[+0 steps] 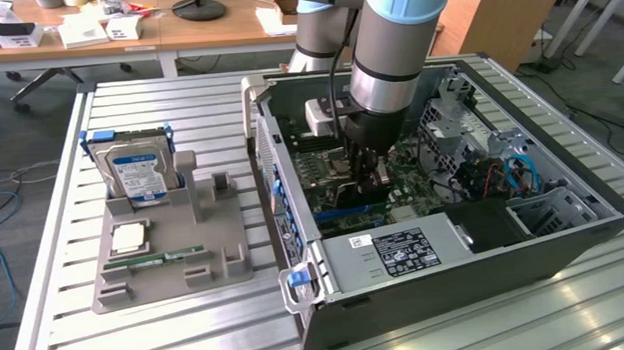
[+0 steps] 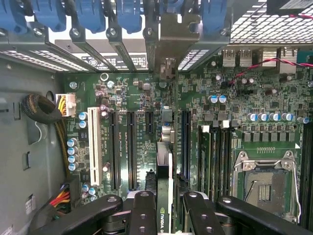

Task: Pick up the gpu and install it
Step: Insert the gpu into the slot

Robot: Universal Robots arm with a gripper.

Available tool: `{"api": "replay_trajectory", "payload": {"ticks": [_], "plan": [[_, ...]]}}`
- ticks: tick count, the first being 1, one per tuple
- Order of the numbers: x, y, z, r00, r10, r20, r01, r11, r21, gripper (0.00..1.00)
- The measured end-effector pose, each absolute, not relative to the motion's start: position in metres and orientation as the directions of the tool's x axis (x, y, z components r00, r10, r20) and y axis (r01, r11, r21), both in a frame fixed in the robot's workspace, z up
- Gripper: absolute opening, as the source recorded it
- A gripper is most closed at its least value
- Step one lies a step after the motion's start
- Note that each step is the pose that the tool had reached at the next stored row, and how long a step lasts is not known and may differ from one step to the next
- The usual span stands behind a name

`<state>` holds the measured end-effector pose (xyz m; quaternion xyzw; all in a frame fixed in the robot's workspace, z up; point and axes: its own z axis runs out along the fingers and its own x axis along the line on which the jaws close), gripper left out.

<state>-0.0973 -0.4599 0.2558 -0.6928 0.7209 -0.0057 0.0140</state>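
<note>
- Counter (image 1: 185,101): slatted metal surface carrying an open computer case (image 1: 450,256) and, well apart towards the exterior view's left, a grey parts tray (image 1: 216,260) with a hard drive (image 1: 135,173) standing in it.
- Motherboard (image 2: 234,112): exposed on the case floor, with the expansion slots running towards the rear bracket openings.
- Gpu (image 2: 165,171): inside the case, standing on edge over the motherboard in line with one expansion slot. Whether its connector edge has entered the slot cannot be determined.
- Fingers (image 2: 145,213): closed part-way onto the gpu, one on each face of the card, near its upper edge.
- Handling assessment: the card appears light and rigid, but fragile. The fan face and the soldered parts should not bear load. The flat board faces near the top edge are judged the sound place to hold. The smooth faces may slip or tilt under a downward push.
</note>
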Motion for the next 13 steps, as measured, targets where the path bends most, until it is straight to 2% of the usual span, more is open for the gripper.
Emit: {"api": "replay_trajectory", "payload": {"ticks": [13], "plan": [[-0.0981, -0.4599, 0.2557, -0.039, -0.999, -0.012, -0.999, 0.039, -0.033, 0.26]]}}
